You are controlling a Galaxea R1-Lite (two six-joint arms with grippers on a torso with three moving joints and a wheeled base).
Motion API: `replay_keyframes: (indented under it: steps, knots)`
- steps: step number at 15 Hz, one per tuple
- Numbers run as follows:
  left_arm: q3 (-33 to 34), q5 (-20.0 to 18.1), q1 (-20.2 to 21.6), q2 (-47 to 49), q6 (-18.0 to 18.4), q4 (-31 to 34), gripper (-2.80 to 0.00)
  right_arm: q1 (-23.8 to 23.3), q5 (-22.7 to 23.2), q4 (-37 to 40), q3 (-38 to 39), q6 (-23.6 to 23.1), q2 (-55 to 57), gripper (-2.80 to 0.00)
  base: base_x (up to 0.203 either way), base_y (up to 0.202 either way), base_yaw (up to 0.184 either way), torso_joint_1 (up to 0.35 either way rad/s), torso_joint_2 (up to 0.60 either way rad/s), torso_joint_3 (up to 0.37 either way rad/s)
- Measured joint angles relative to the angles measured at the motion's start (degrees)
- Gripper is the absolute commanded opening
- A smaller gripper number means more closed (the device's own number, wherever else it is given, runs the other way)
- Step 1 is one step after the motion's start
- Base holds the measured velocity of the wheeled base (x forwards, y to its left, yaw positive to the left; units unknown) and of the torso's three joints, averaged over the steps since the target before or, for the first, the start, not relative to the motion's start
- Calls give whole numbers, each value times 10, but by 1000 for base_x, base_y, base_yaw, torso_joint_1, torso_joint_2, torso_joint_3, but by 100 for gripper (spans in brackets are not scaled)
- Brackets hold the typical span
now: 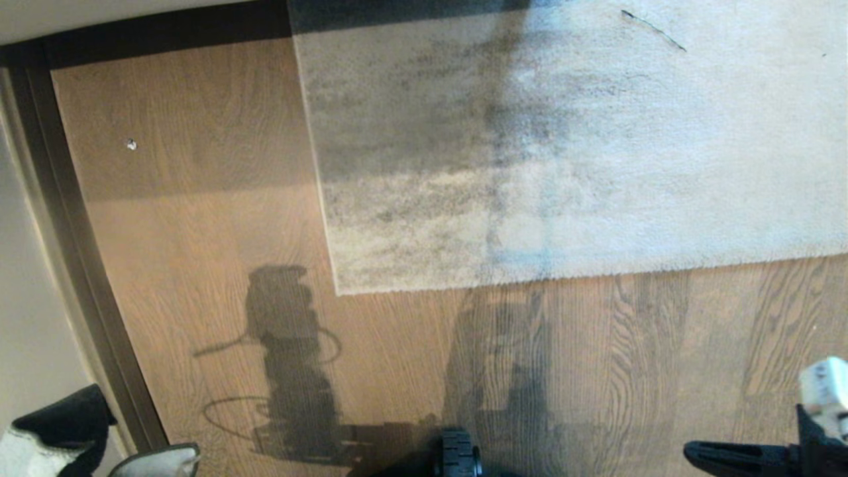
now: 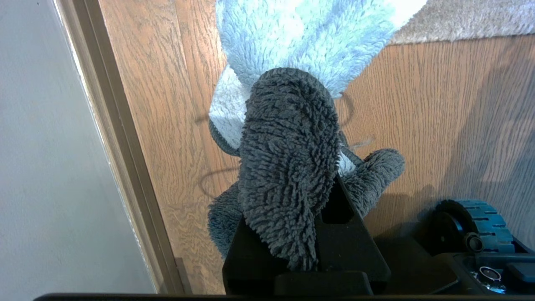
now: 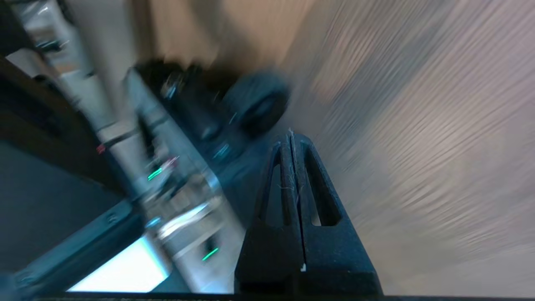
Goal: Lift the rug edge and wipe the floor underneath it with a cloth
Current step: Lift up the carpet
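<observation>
Rug edge (image 1: 530, 281) of large light grey short-pile rug lies flat on light brown wood plank floor (image 1: 199, 265), square corner at centre, border running right. Left gripper (image 2: 311, 196) parked low at near left beside dark skirting strip (image 1: 79, 232), jaws clamped on small fluffy cloth (image 2: 288, 159), dark grey part draped over fingers, whitish part beyond. Right gripper (image 3: 291, 138) at near right above bare floor, fingers pressed together, empty.

Grey-and-whitish cloth (image 2: 288, 167), grained brown floor (image 1: 199, 232)
</observation>
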Motion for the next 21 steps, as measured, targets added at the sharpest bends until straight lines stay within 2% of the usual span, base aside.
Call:
replay_keyframes:
  steps: [2, 5, 6, 8, 9, 13, 16, 18, 21]
  knots:
    - [0, 0, 0, 0, 0, 0, -280, 6, -11, -5, 1, 57, 83, -280, 0, 0, 0, 0, 0, 0]
    - [0, 0, 0, 0, 0, 0, -280, 18, -19, -23, 7, 192, 177, -280, 0, 0, 0, 0, 0, 0]
    - [0, 0, 0, 0, 0, 0, -280, 24, -21, -41, 8, 228, 203, 0, 0, 0, 0, 0, 0, 0]
    - [0, 0, 0, 0, 0, 0, -280, 41, -42, -98, 7, 294, 258, 0, 0, 0, 0, 0, 0, 0]
    - [0, 0, 0, 0, 0, 0, -280, 53, -67, -127, 4, 325, 283, 0, 0, 0, 0, 0, 0, 0]
    - [0, 0, 0, 0, 0, 0, -280, 145, -230, -235, -71, 511, 382, 0, 0, 0, 0, 0, 0, 0]
    - [0, 0, 0, 0, 0, 0, -280, 213, -348, -233, -170, 656, 425, 0, 0, 0, 0, 0, 0, 0]
    - [0, 0, 0, 0, 0, 0, -280, 241, -383, -202, -233, 754, 442, 0, 0, 0, 0, 0, 0, 0]
    - [0, 0, 0, 0, 0, 0, -280, 272, -391, -181, -293, 897, 465, 0, 0, 0, 0, 0, 0, 0]
